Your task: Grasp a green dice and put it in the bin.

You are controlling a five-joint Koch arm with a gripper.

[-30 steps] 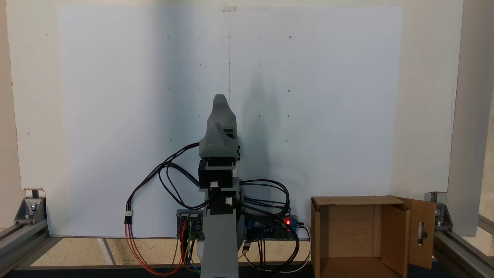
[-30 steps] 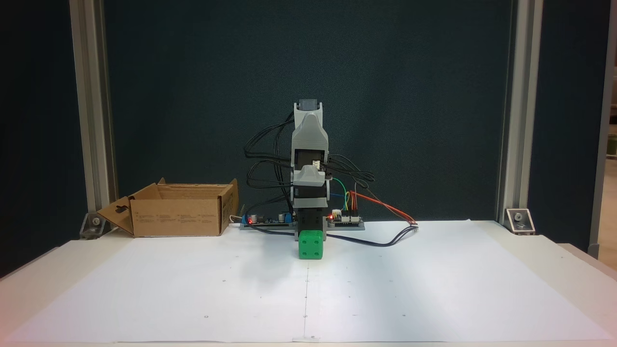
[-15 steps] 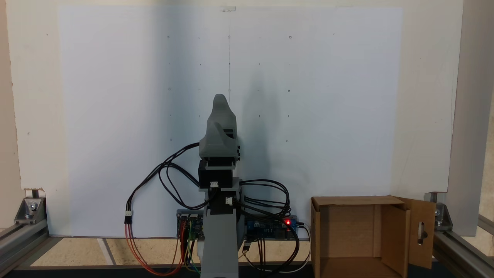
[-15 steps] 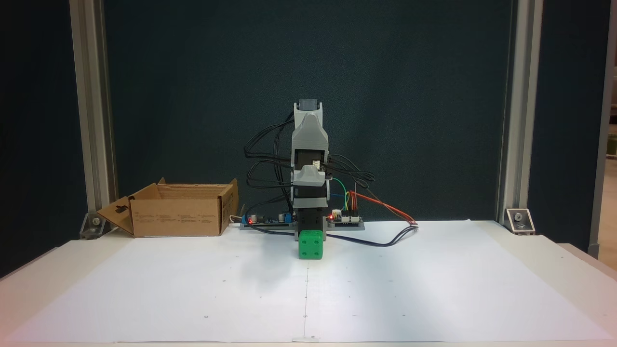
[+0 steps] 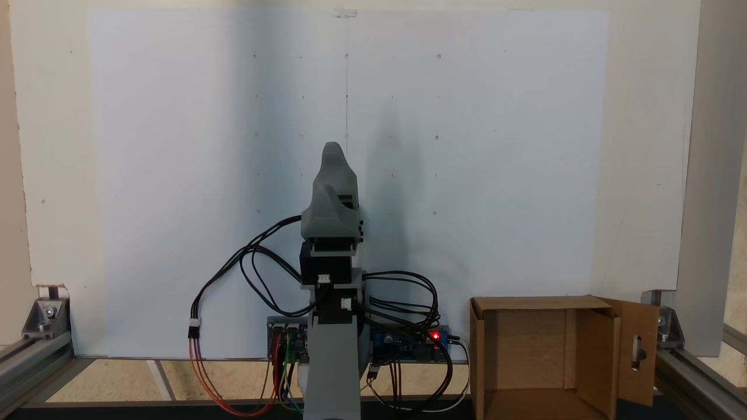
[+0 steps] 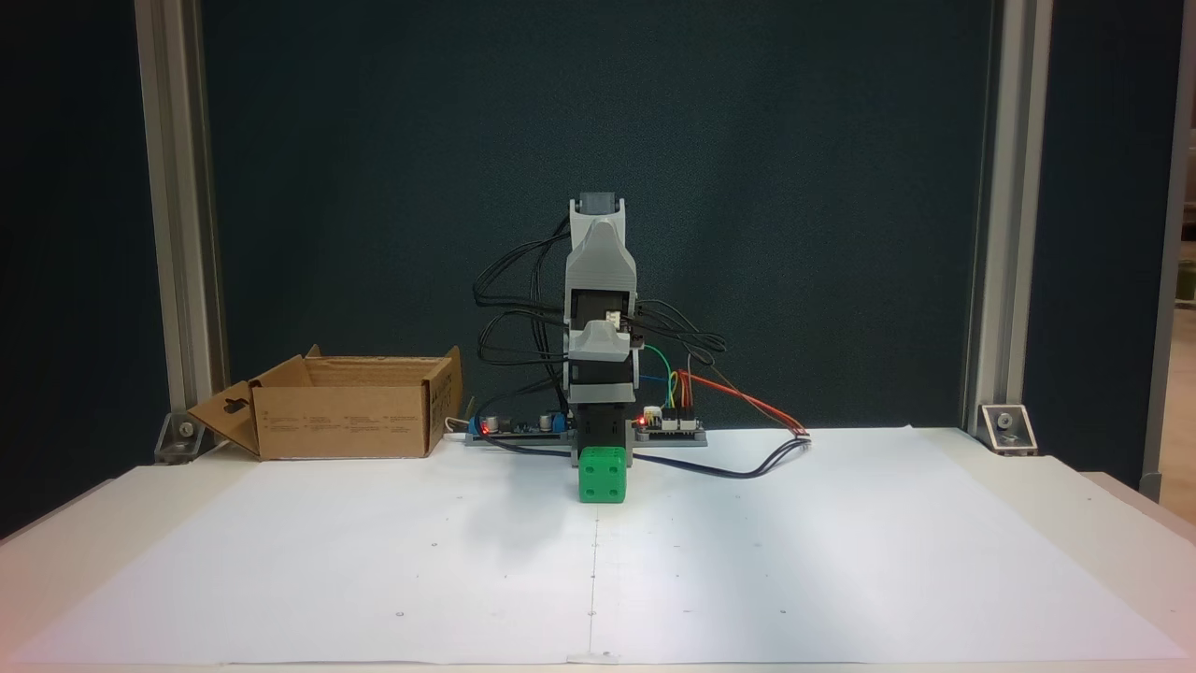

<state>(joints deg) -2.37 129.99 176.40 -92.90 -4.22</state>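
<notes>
Fingers of the folded gripper [image 5: 334, 153] overlapped, so I couldn't tell their spread. Green dice [image 6: 602, 474] sat ungrasped on the paper [image 6: 747, 561], just near of the arm's base; bin [image 6: 346, 408] stood far-left. Everything remained undone.

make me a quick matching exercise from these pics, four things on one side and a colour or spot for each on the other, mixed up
Things:
1. green dice
2. bin
3. gripper
4. white paper sheet

Descriptions:
A. brown cardboard, one flap has a slot cutout
B. covers the tabletop, marked with small dots
C. grey, folded in over the arm's base
D. resting on the paper just in front of the arm's base

Pairs: 1-D, 2-A, 3-C, 4-B
</notes>
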